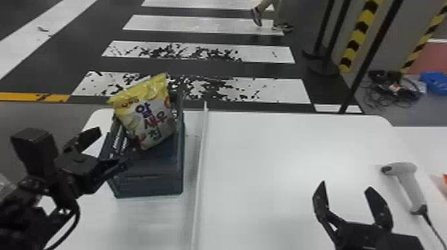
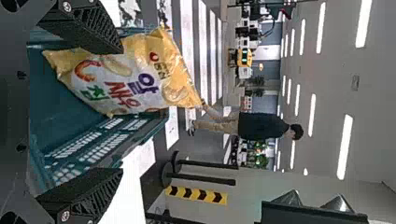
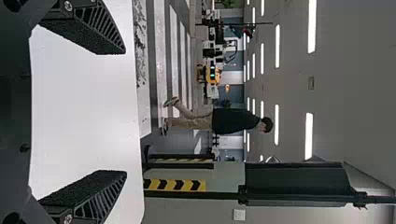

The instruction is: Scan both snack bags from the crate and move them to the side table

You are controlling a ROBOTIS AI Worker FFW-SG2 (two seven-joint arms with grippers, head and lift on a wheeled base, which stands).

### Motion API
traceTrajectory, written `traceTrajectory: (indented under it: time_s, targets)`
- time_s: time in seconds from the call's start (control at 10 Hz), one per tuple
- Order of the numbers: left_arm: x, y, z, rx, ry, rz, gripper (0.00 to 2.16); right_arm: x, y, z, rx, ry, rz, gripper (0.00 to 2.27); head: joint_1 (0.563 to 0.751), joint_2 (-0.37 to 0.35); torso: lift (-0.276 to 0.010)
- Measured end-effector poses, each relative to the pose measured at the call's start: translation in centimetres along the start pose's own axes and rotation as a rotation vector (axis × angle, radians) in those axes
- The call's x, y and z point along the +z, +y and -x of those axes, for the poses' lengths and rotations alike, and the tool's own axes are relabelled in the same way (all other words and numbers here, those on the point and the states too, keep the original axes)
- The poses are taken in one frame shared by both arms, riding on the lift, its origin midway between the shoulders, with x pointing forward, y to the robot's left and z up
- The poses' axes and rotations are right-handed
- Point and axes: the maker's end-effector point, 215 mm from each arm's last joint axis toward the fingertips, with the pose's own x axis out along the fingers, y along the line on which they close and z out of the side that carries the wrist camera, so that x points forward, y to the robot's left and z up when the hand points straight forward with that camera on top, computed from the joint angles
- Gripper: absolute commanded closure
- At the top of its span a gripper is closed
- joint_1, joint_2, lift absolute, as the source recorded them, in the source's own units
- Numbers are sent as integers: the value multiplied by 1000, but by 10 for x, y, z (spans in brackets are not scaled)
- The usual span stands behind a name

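Glossy crinkled plastic snack bag (image 1: 146, 114); smooth matt plastic crate (image 1: 149, 183).

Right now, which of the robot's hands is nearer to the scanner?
Right. The right hand is left of the scanner; the left hand is farther left, by the crate.

The head view looks down and ahead over the table (image 1: 282, 143); the lower wrist views face forward, left close to the crate (image 1: 149, 184); all 3 share striped floor (image 1: 199, 36)
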Motion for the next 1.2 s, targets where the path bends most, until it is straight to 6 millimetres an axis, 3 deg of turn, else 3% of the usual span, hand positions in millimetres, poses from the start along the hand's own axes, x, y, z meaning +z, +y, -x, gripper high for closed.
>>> traceTrajectory:
  time_s: [0.6,0.9,1.2]
  targets:
    - [41,92,-54,40,-31,-71,97,-7,2,0,4,34,14,76,695,82,-99]
    - [47,104,-82,-13,-31,-109,97,-10,9,-2,17,52,22,76,695,94,-99]
    - [33,104,-106,-50,25,-154,97,-12,16,-6,29,61,26,76,695,94,-99]
